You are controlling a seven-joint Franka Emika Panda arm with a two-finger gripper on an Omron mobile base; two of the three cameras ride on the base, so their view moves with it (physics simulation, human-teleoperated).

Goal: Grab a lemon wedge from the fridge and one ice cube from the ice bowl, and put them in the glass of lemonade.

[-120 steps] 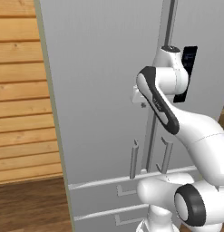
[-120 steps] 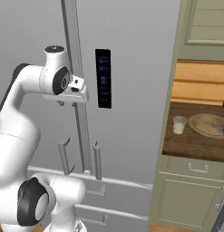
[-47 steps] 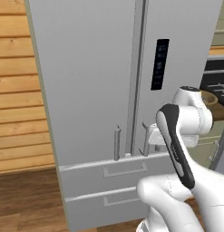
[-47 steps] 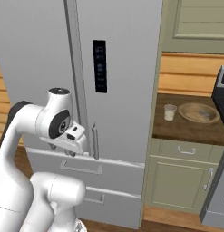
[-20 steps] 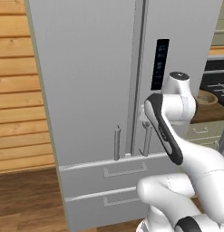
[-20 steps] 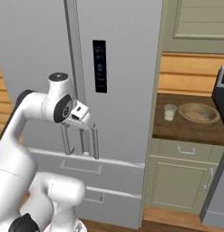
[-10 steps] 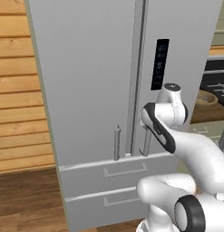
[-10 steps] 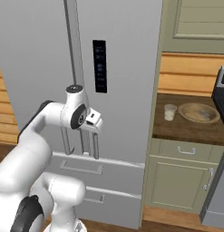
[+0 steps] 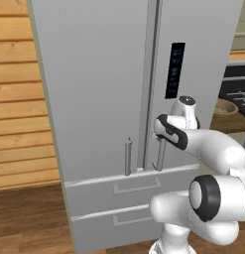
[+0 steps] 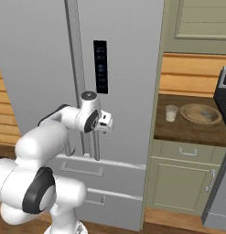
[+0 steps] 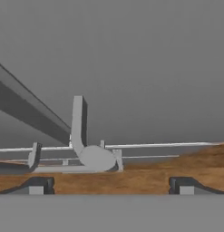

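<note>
The grey fridge [image 9: 99, 89] stands with both doors shut, so the lemon wedge is hidden. My gripper [image 10: 107, 122] reaches forward at the upper end of the right door's bar handle [image 10: 95, 148], just below the black dispenser panel [image 10: 100, 66]. In the hand view the fingertips [image 11: 37, 186] stand far apart with nothing between them, and a handle end [image 11: 80, 129] lies ahead of them, apart from both. On the counter to the right the glass of lemonade [image 10: 170, 113] stands beside the tan ice bowl [image 10: 200, 114].
Two fridge drawers [image 9: 119, 191] lie below the doors. Beige cabinets [image 10: 183, 183] carry the dark counter [image 10: 187, 130] right of the fridge, and a stove edge [image 10: 222, 137] is at the far right. A wooden wall [image 9: 20, 99] is left of the fridge.
The arm has stretched forward and the hand has come down closer to the right door's handle. The jaws have stayed open and the base has moved back from the fridge.
</note>
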